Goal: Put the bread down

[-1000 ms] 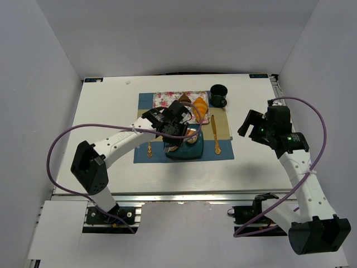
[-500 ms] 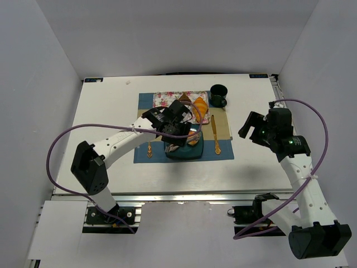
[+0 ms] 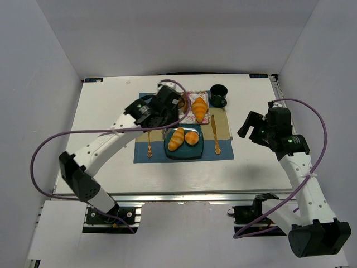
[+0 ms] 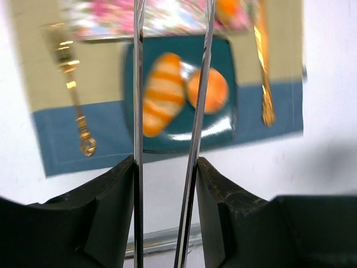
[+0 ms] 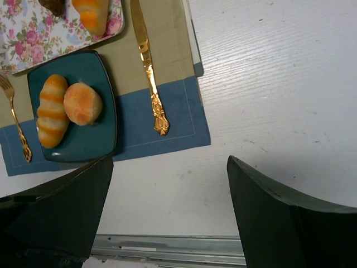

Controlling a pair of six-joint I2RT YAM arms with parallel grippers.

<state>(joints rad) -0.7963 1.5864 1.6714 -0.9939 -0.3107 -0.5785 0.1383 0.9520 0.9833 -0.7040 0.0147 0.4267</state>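
since both breads, the striped roll (image 5: pixel 51 111) and round bun (image 5: pixel 82 103), lie touching on the teal plate (image 5: pixel 95 146), i should lift my left gripper (image 4: pixel 167 100) clear, metal tongs parted and empty (motion-blurred view). my right gripper (image 5: pixel 167 212) hangs spread. tray contents are cut off.

Left tool (image 4: pixel 167 84) raised, its thin tongs slightly apart and empty; right tool (image 5: pixel 167 218) wide open, hanging aside
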